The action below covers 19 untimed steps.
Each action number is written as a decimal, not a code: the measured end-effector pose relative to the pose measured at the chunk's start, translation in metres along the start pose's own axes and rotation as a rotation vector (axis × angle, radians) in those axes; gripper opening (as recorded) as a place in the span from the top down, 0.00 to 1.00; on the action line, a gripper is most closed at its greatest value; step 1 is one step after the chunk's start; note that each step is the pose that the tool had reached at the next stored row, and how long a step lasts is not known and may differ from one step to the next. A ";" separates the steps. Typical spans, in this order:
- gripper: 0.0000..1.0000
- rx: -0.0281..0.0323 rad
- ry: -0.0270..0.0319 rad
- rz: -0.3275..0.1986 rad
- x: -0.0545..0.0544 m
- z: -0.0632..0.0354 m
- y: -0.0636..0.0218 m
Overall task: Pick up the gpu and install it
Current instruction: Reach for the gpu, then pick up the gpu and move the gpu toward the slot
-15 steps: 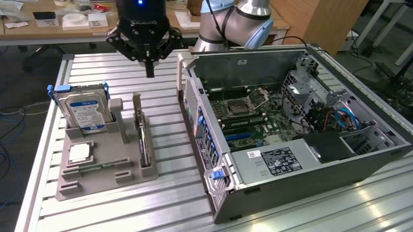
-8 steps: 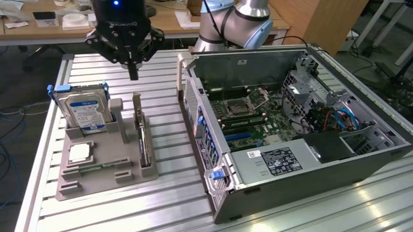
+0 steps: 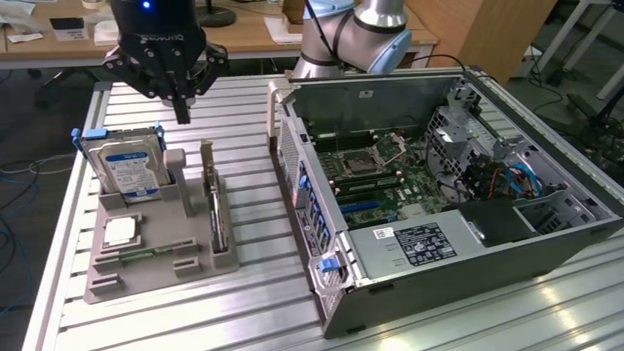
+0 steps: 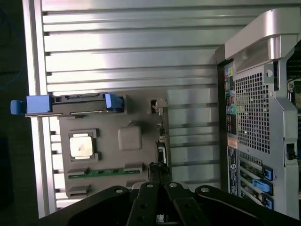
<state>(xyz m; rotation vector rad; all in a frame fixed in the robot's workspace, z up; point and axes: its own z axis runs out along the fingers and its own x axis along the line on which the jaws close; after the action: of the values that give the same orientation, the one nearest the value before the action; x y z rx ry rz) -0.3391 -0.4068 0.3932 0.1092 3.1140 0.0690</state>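
The gpu [image 3: 215,208] stands on edge in a slot of the grey parts holder [image 3: 185,241], its pale metal bracket at the far end. In the wrist view the gpu [image 4: 161,141] is a thin dark strip seen from above, along one side of the holder [image 4: 129,139]. My black gripper [image 3: 183,113] hangs shut and empty above the holder and a little toward the exterior view's left of the card. The gripper [image 4: 159,200] has its fingers pressed together, tips pointing down.
The holder also carries a silver hard drive [image 3: 127,172] with blue tabs, a square processor [image 3: 119,230] and a green memory stick [image 3: 146,254]. The open computer case [image 3: 439,183] lies to the exterior view's right, its motherboard [image 3: 381,175] exposed. A slatted metal table [image 3: 244,110] lies underneath.
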 end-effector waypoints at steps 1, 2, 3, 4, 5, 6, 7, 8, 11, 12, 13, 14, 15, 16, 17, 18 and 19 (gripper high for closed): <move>0.89 0.0000 0.0000 0.000 0.001 0.0000 -0.0001; 0.89 0.0000 0.0000 0.000 0.001 0.0000 -0.0001; 0.89 0.0000 -0.0001 0.000 0.001 0.0000 -0.0001; 0.89 0.0001 0.0001 0.000 0.001 -0.0001 -0.0001; 0.89 0.0000 0.0000 0.000 0.001 0.0000 -0.0001; 0.89 0.0000 0.0000 0.000 0.001 0.0000 -0.0001; 0.89 0.0001 0.0000 0.000 0.001 -0.0001 -0.0001; 0.89 0.0000 0.0000 0.000 0.001 0.0000 -0.0001; 0.89 0.0000 0.0000 0.000 0.001 0.0000 0.0000; 0.89 0.0000 0.0000 0.000 0.001 0.0000 -0.0001; 0.89 0.0001 0.0000 0.000 0.001 -0.0001 0.0000; 0.89 0.0000 0.0000 0.000 0.001 0.0000 -0.0001; 0.89 0.0000 0.0000 0.000 0.001 0.0000 -0.0001; 0.89 0.0000 0.0000 0.000 0.001 0.0000 0.0000; 0.83 0.0000 0.0000 0.000 0.001 0.0000 -0.0001; 0.83 0.0000 0.0000 0.000 0.001 0.0000 -0.0001; 0.76 0.0000 0.0000 0.000 0.001 0.0000 -0.0001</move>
<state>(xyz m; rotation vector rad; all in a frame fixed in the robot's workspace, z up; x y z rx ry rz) -0.3398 -0.4068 0.3932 0.1092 3.1141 0.0690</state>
